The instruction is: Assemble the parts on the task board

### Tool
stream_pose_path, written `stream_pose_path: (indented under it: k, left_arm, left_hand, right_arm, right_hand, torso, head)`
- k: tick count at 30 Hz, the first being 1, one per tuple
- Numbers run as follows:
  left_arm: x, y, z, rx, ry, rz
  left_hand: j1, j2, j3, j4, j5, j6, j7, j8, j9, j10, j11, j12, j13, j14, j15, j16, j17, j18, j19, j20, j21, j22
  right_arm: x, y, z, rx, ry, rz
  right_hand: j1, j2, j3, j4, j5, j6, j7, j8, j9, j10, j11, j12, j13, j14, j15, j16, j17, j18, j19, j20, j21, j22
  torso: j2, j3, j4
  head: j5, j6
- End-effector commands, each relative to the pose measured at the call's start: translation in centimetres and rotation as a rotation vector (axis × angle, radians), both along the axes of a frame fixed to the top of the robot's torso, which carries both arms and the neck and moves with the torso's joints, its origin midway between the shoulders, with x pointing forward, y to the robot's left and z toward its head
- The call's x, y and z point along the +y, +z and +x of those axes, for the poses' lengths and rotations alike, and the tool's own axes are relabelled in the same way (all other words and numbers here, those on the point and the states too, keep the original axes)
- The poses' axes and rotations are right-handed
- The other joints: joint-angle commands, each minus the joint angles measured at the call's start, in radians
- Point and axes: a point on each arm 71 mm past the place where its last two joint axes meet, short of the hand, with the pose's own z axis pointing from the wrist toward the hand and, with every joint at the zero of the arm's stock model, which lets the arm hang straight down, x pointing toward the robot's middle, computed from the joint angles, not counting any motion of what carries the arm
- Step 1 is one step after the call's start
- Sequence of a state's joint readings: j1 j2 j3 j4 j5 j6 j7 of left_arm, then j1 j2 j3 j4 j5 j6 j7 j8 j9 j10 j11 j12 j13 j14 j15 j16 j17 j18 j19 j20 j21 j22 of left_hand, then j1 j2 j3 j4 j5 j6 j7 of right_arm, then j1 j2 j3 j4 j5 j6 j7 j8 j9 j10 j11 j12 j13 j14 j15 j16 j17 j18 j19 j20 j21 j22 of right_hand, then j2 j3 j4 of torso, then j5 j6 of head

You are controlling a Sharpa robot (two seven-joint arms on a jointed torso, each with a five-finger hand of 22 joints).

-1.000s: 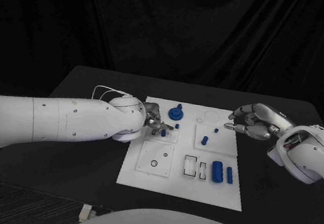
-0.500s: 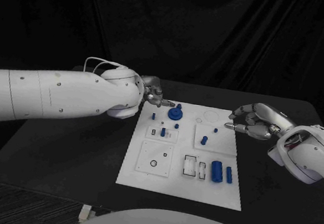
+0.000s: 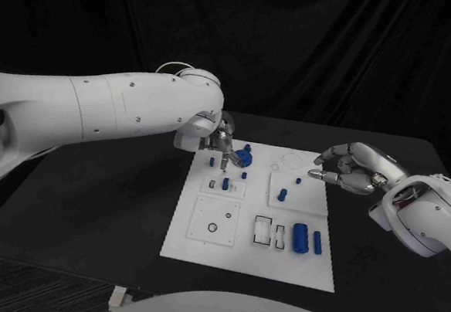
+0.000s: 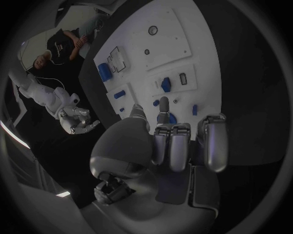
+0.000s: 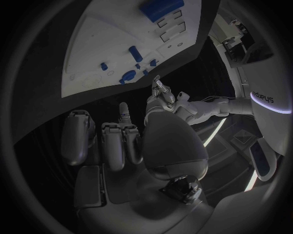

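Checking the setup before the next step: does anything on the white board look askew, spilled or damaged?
Nothing stands out. The white task board lies flat, its small blue parts all on it, none spilled onto the black table.

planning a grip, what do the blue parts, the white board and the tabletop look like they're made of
Small blue cylindrical parts: probably plastic, uniform colour, dull sheen. Flat white task board: looks like rigid matte plastic or painted sheet, with crisp cut-out slots. Black table: matte, hardly any glare; material unclear.

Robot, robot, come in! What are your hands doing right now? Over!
Left hand over task board far end, by round blue part. Right hand empty, curled, beside board. Nothing blocking.
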State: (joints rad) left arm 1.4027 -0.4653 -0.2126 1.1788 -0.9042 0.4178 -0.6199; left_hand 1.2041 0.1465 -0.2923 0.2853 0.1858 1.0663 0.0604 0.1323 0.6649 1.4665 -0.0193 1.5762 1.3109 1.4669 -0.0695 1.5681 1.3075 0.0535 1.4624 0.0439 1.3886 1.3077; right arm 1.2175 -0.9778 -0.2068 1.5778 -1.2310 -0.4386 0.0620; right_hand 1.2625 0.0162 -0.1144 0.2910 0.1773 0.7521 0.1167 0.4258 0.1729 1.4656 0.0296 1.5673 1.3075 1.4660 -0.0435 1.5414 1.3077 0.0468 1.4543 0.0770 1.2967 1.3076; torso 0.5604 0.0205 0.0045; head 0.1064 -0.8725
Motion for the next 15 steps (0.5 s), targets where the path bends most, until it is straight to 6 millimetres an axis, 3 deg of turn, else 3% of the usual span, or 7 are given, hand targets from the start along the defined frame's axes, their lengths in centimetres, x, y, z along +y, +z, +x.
stream_pose_path:
  k: [1,4,15]
  left_arm:
    - [-0.2,-0.9,-0.6,0.159,-0.038,0.047]
    - [-0.3,-1.2,-0.3,0.177,-0.034,0.075]
    - [-1.1,-2.9,0.1,0.209,-0.012,0.112]
  left_hand:
    - [0.007,-0.002,-0.007,-0.001,0.008,0.014,0.000,-0.015,-0.027,0.104,0.005,-0.005,0.260,0.104,0.005,0.003,0.263,-0.007,0.006,0.004,0.008,0.179]
    - [0.014,-0.006,-0.008,-0.005,0.017,0.031,-0.002,-0.028,-0.053,0.104,0.003,-0.005,0.260,0.104,0.003,0.003,0.263,-0.011,0.016,0.002,0.021,0.186]
    - [0.030,-0.006,-0.002,-0.012,0.012,0.031,0.004,-0.066,-0.117,0.104,0.006,-0.005,0.260,0.104,0.003,0.003,0.263,-0.017,0.034,0.001,0.044,0.199]
  right_arm:
    - [0.1,0.2,-0.1,-0.024,0.002,0.013]
    - [0.1,0.2,-0.2,-0.023,0.004,0.014]
    - [0.5,0.2,-0.4,-0.018,0.016,0.018]
  right_hand:
    - [-0.006,0.000,-0.005,0.001,0.002,0.004,0.001,0.001,-0.001,0.105,0.003,0.004,0.263,0.096,0.009,0.004,0.234,0.016,0.001,-0.002,0.006,0.180]
    - [-0.007,0.001,-0.005,0.000,0.002,0.005,0.000,0.001,-0.001,0.105,0.003,0.004,0.263,0.096,0.009,0.004,0.234,0.016,0.001,-0.003,0.006,0.180]
    - [-0.007,0.003,-0.006,-0.002,0.005,0.008,0.000,0.002,-0.001,0.105,0.003,0.004,0.263,0.096,0.009,0.004,0.234,0.016,0.002,-0.003,0.006,0.180]
  torso:
    - [0.004,-0.0007,-0.0010]
    - [0.007,-0.0021,-0.0023]
    - [0.002,-0.0002,0.0011]
  head:
    - [0.002,0.000]
    - [0.004,0.000]
    - [0.004,0.000]
